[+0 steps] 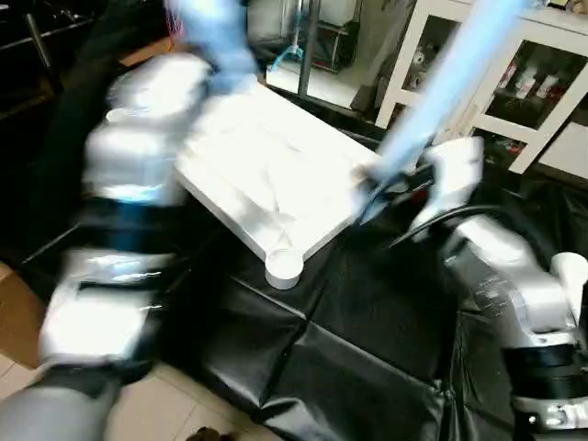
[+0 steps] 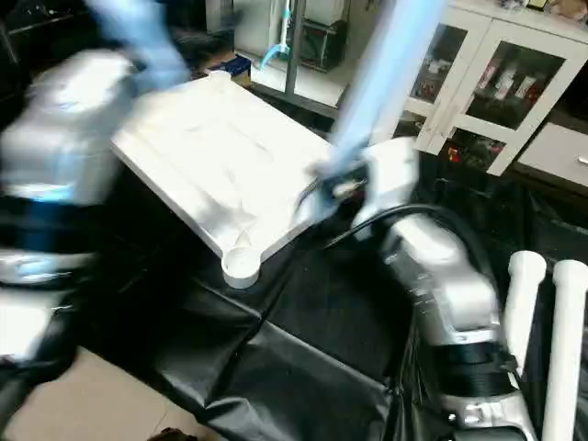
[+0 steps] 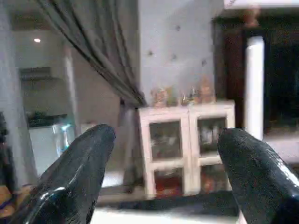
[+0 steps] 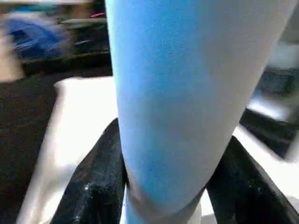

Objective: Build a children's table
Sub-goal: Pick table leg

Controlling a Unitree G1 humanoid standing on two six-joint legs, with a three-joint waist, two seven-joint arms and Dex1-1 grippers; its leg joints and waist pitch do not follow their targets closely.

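The white tabletop (image 1: 266, 175) lies underside up on a black sheet, its near round corner socket (image 1: 283, 266) empty. My right gripper (image 1: 372, 197) is shut on a long pale tube leg (image 1: 441, 92) that stands tilted at the tabletop's right corner; in the right wrist view the leg (image 4: 177, 93) sits between both black fingers (image 4: 100, 172). No leg rises at the far left corner, behind my blurred left arm (image 1: 138, 165). The left gripper (image 3: 167, 133) is open with nothing between its fingers (image 3: 93, 158).
Two more white legs (image 2: 524, 303) lie at the right on the black sheet (image 1: 367, 322). A white glass-door cabinet (image 1: 514, 83) stands behind on the right, with a dark metal pole (image 1: 308, 46) behind the tabletop. Light floor (image 1: 184, 404) shows at the sheet's near edge.
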